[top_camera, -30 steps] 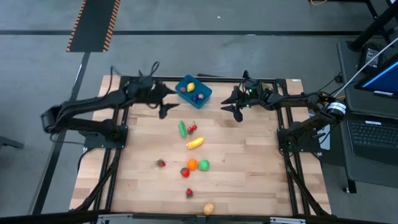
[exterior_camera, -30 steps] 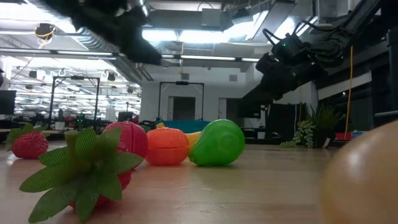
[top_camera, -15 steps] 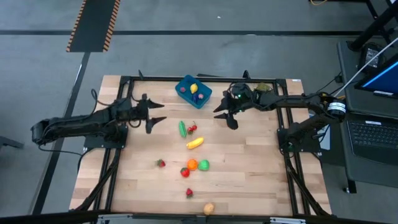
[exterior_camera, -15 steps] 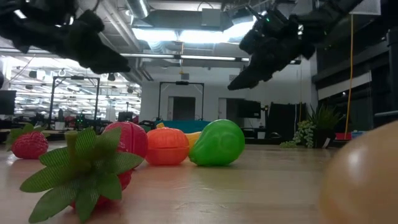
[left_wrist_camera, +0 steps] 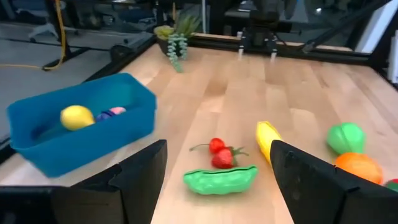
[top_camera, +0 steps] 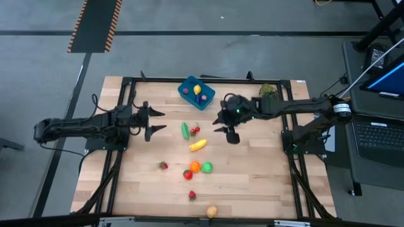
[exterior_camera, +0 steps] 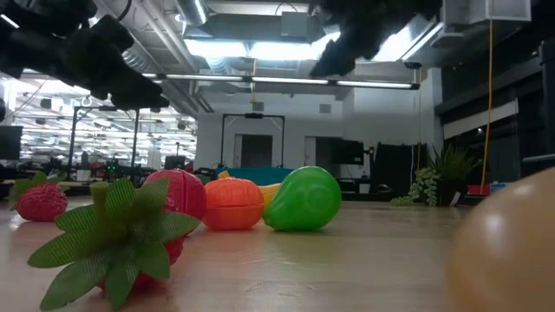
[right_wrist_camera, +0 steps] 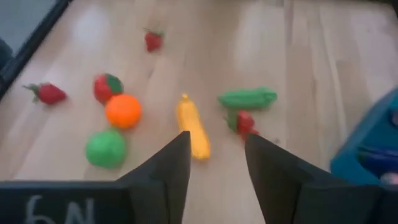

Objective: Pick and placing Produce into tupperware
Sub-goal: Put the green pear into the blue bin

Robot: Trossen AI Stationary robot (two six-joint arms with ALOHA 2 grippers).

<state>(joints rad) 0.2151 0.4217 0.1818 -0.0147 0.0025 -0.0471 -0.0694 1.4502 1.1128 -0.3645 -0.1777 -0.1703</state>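
White characters resembling "6N" on the dark right pincer body (right_wrist_camera: pixel 59 210), nothing else readable

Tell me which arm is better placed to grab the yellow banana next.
Probably the right. Its open pincer hangs just beside the yellow banana, which sits by the tip of its left finger in the right wrist view. The left pincer, also open, faces the green pea pod instead.

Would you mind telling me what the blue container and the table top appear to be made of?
The blue container looks like smooth moulded plastic: even colour, rounded corners, thin walls. The table top looks like pale wood, probably butcher block, judging by its visible plank seams and grain.
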